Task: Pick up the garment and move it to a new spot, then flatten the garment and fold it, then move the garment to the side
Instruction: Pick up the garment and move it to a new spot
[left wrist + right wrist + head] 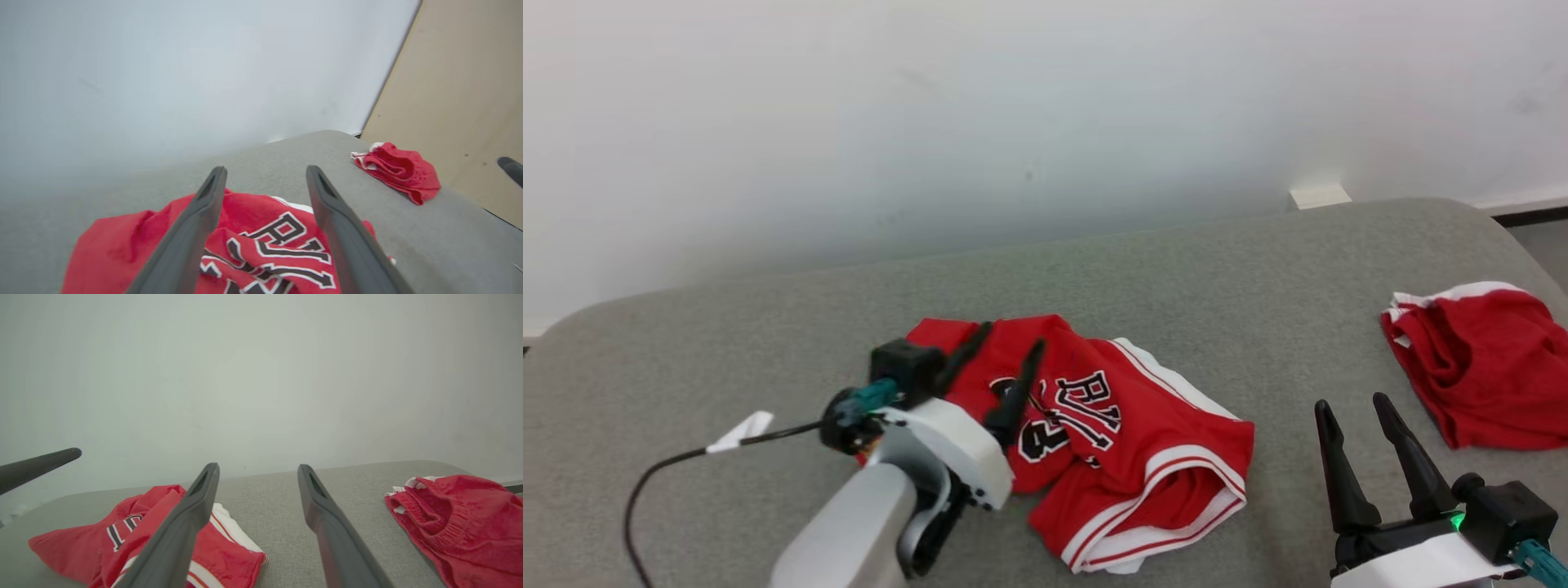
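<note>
Hovering over the jersey (1127, 441), left end, the left gripper (1013, 335) gapes empty; long axis lies nearly level toward the far edge of the bench (1176, 278); right gripper (1351, 402), open, empty, stands farther off.

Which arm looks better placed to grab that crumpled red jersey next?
Probably left: the left gripper hangs open directly over the jersey, while the right gripper, also open, sits beside it over the grey cushion.

Parted left tool (265, 169) above red jersey (122, 241)
</note>
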You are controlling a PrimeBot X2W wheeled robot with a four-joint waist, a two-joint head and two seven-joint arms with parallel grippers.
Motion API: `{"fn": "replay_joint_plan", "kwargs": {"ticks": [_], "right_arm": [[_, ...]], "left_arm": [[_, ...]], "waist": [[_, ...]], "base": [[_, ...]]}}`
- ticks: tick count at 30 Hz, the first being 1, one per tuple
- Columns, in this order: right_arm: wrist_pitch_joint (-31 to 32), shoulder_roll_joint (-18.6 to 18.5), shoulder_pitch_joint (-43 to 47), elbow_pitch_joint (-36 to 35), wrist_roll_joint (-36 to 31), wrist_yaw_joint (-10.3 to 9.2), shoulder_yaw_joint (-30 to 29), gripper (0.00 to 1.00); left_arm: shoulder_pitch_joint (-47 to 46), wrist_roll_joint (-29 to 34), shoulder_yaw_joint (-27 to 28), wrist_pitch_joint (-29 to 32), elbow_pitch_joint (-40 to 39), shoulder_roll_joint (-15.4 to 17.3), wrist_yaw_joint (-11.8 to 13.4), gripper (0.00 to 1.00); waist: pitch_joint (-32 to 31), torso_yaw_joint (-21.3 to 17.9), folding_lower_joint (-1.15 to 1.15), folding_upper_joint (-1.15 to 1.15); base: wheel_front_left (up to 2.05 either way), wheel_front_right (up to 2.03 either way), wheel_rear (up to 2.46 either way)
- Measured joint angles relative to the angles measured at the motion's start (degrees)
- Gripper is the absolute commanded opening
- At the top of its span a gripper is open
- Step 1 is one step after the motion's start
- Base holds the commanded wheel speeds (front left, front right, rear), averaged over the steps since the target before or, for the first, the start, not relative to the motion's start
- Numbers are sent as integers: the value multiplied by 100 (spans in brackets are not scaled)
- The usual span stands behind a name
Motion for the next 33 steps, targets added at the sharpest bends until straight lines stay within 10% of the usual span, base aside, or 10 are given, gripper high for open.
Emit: {"fn": "replay_joint_plan", "kwargs": {"ticks": [16,33], "right_arm": [[1,-77,275,-160,-45,0,-162,100],[0,-74,535,-202,-47,0,-205,100]], "left_arm": [[1786,-21,1239,-499,-1521,1181,917,100],[3236,751,2437,-510,-2413,279,865,100]], "waist": [[-275,750,0,0],[-219,711,0,0]], "base": [[0,0,0],[0,0,0]]}}
